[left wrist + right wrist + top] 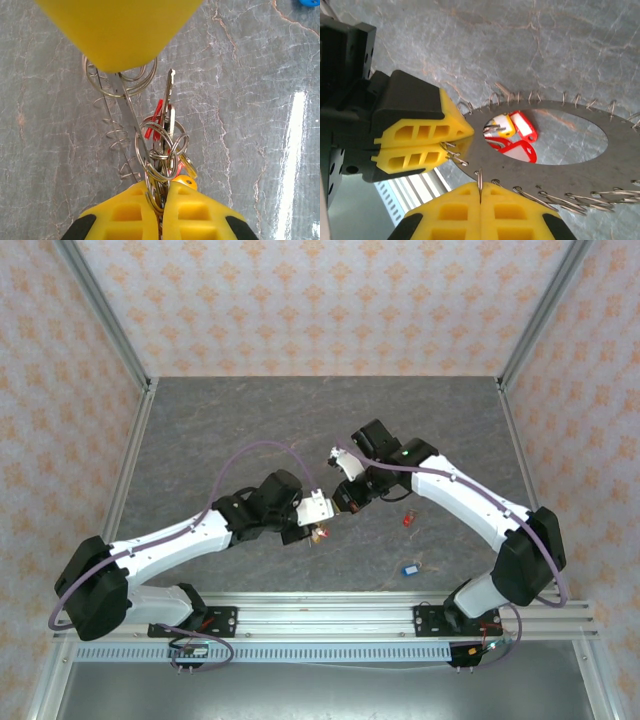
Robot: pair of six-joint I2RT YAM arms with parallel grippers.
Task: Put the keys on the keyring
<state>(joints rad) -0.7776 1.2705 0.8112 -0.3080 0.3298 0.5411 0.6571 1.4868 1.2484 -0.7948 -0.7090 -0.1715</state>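
Hanging between the two grippers, keyring [570, 177]: flat grey disc with a wide oval hole and wire loops standing all round its rim, held clear of the surface over the middle of the table [200, 440], a little toward its near edge. Keys [520, 150], bunched: two red tags and one yellow tag seen through the hole, just under the disc; from the left wrist the same bunch shows as thin silver blades and small split rings beside the disc's edge. Left gripper [161, 187]: yellow fingers closed, pinching the split rings of the bunch right at the rim. Right gripper [480, 187]: yellow fingers pressed together on the rim, a wire loop standing up just above their tips; the two grippers meet nearly tip to tip. Red-tagged key [408, 519]: loose, lying on the table to the right of the grippers. Blue-tagged key [410, 568]: loose, nearer the table's near edge, apart from the red one. Table: grey marbled top.
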